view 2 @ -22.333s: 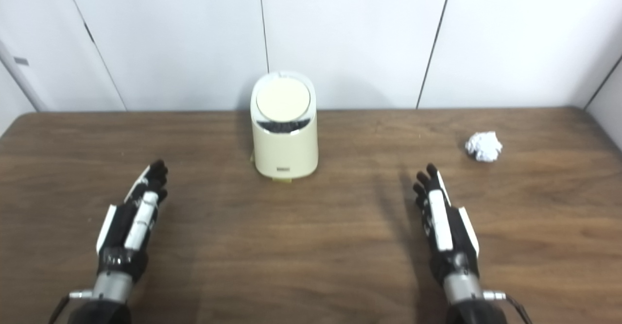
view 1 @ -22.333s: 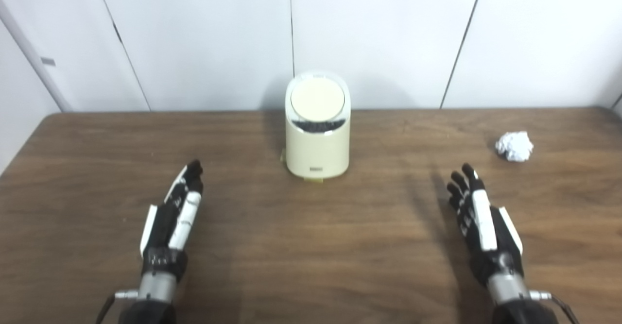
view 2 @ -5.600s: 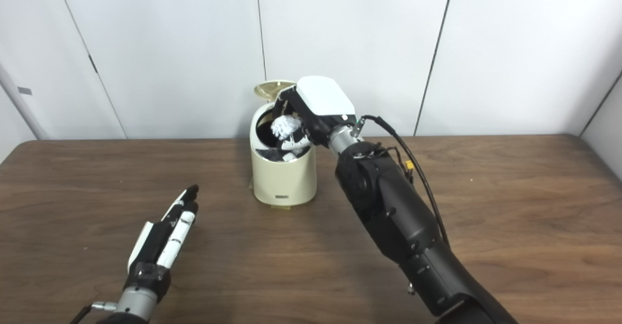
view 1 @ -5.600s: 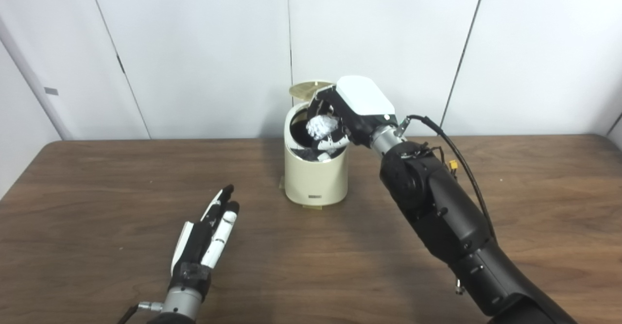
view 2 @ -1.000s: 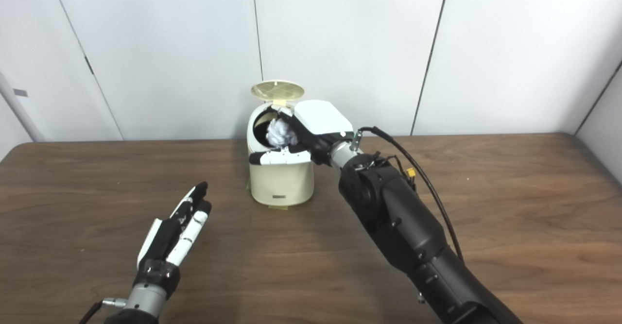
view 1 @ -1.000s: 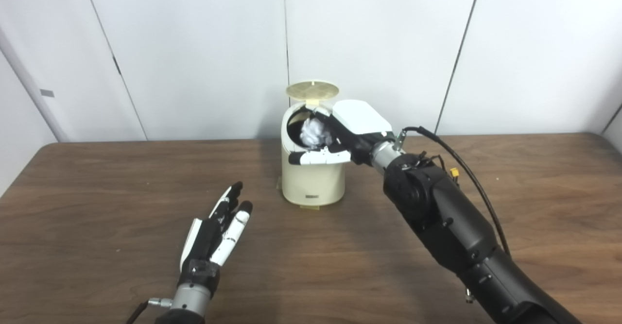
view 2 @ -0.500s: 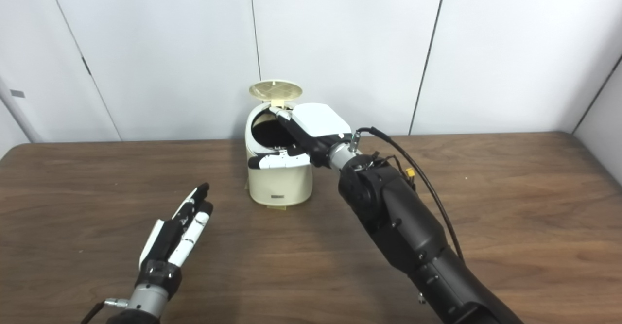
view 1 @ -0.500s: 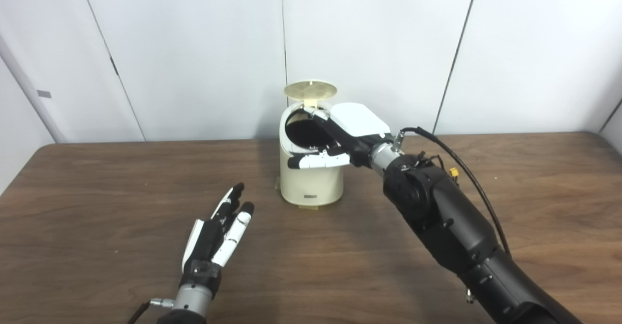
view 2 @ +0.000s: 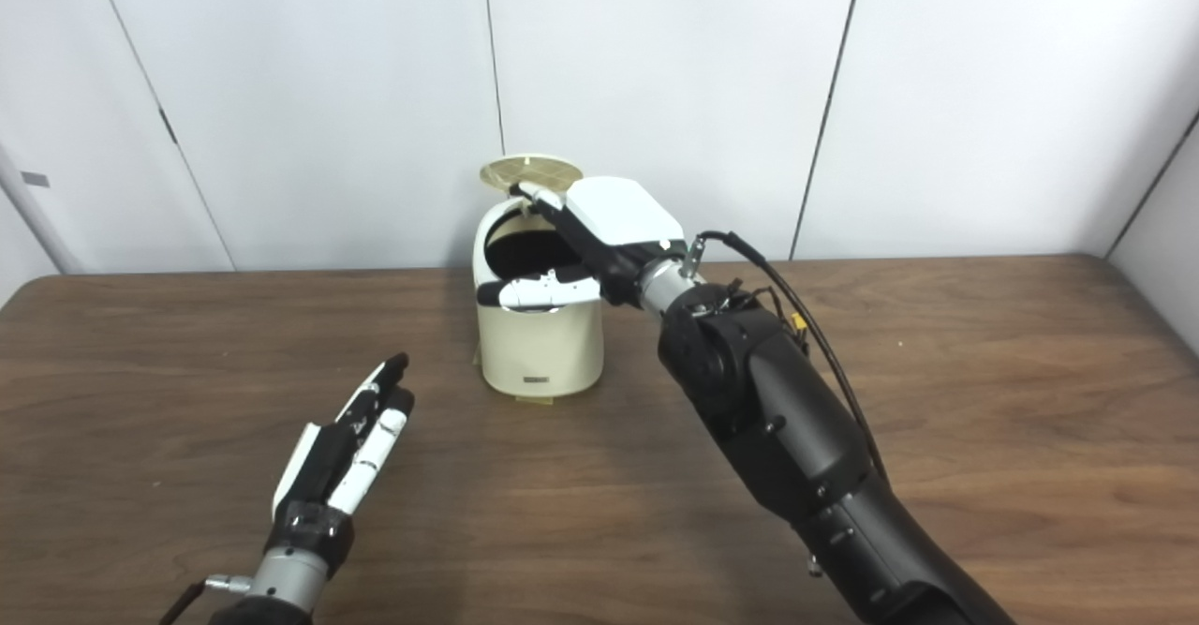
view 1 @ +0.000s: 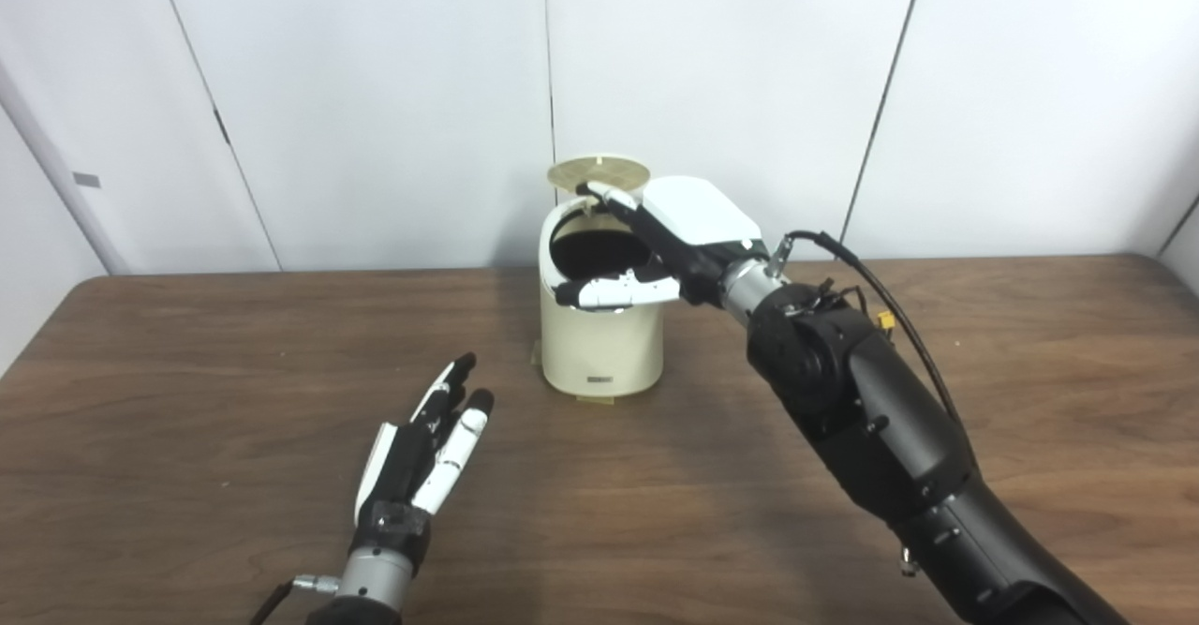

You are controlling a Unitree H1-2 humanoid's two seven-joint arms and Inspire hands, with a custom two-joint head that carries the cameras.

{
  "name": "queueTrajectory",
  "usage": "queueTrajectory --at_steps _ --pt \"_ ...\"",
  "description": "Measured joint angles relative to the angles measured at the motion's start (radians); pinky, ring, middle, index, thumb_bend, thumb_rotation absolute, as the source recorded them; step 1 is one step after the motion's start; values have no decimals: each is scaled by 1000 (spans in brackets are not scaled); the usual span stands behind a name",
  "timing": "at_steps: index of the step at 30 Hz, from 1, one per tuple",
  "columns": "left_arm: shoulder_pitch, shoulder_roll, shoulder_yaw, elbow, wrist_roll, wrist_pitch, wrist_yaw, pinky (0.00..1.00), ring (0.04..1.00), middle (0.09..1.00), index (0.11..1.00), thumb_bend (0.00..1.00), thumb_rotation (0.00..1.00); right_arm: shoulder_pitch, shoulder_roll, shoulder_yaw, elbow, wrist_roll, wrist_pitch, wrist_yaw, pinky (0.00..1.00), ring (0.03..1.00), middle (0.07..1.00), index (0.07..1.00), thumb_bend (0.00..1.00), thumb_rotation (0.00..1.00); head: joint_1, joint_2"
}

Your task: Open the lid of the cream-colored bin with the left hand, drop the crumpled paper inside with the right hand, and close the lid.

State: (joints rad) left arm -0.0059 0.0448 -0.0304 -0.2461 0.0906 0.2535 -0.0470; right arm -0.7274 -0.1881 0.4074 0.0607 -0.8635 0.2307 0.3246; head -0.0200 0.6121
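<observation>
Table [view 1: 187, 344] first: the cream bin [view 1: 602, 344] sits at the far middle, lid [view 1: 598, 171] up. Right hand [view 1: 656, 241] is over the mouth, fingers spread, empty; its fingertips reach the lid. Left hand [view 1: 417, 461], near left, is flat and empty. Can't see the crumpled paper, presumably inside. Lid looks light and stiff, so push its top edge.

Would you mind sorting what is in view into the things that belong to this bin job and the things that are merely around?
Part of the job:
- cream-colored bin, open
- lid, raised
- right hand, open above the bin's mouth
- left hand, open, out over the table, away from the bin

Crumpled paper: not visible.

Merely around:
- table
- white wall panels
</observation>
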Motion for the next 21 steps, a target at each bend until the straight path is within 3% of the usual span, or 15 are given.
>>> queueTrajectory --at_steps 12,21 --pt "-1 -2 -1 2 3 0 3 1000 1000 989 987 645 767 10 -11 -2 -124 8 -2 23 732 828 851 857 662 923 2 -3" --pt "-2 -2 5 4 0 0 7 1000 1000 983 983 654 764 91 -53 -12 -252 -4 -2 65 689 784 804 802 658 925 0 -9"
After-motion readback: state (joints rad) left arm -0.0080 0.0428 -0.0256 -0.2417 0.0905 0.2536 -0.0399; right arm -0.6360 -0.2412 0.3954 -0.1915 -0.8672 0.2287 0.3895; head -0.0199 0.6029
